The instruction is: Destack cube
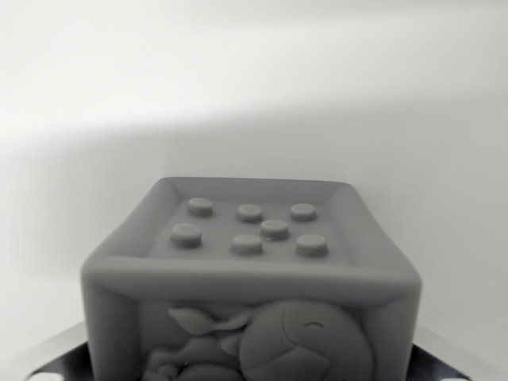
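Pale, featureless surface (254, 87) beyond the jaws, filling the upper half of the wrist view; soft shadow across its middle band.

Cube (250, 278) seated between the jaws, centred, nearest face toward the camera. Soft-looking, rounded edges. Top face recessed inside a raised rim, carrying seven raised studs (250, 226). Front face embossed with a relief figure (270, 341), cut off by the lower frame edge.

Gripper (250, 373) visible only as metallic finger parts (59, 357) at the lower corners, one on each side of the cube. Jaws set about as wide as the cube; actual contact with its side faces hidden, so grip state not determinable from this view.

No second cube visible. Whether the cube is lifted or resting on a lower one: not determinable, underside out of frame.

Risks from here, as judgement:
- Slip from the jaws if clamping is light; cause: compliant, rounded side walls.
- Lower cube dragged up or toppled if the studs of one engage the recess of the other; cause: lifting at a tilt rather than straight up.
- Off-centre hold producing rotation during lift; cause: unseen pad placement on the sides.
- Release at unknown height; cause: no support surface visible beneath the jaws.
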You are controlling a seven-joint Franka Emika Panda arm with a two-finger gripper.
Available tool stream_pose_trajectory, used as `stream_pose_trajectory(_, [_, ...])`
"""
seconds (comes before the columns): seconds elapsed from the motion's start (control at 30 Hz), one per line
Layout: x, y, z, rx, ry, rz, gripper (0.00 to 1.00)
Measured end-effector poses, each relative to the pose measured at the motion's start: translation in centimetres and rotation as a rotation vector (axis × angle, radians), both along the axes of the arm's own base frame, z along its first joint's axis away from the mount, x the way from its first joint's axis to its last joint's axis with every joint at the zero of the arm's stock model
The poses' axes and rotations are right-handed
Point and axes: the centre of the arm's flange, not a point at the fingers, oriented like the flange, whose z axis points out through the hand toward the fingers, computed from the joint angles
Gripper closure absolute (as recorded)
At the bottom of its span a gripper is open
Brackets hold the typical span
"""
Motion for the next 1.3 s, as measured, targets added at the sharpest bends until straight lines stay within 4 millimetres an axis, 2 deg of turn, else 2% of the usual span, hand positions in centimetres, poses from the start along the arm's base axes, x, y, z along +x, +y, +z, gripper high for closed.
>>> stream_pose_trajectory(0.9, [0.0,0.0,-0.1,0.0,0.001,0.0,0.0])
stream_pose_trajectory(1.3, [0.1,0.0,1.9,0.001,-0.004,-0.001,0.0])
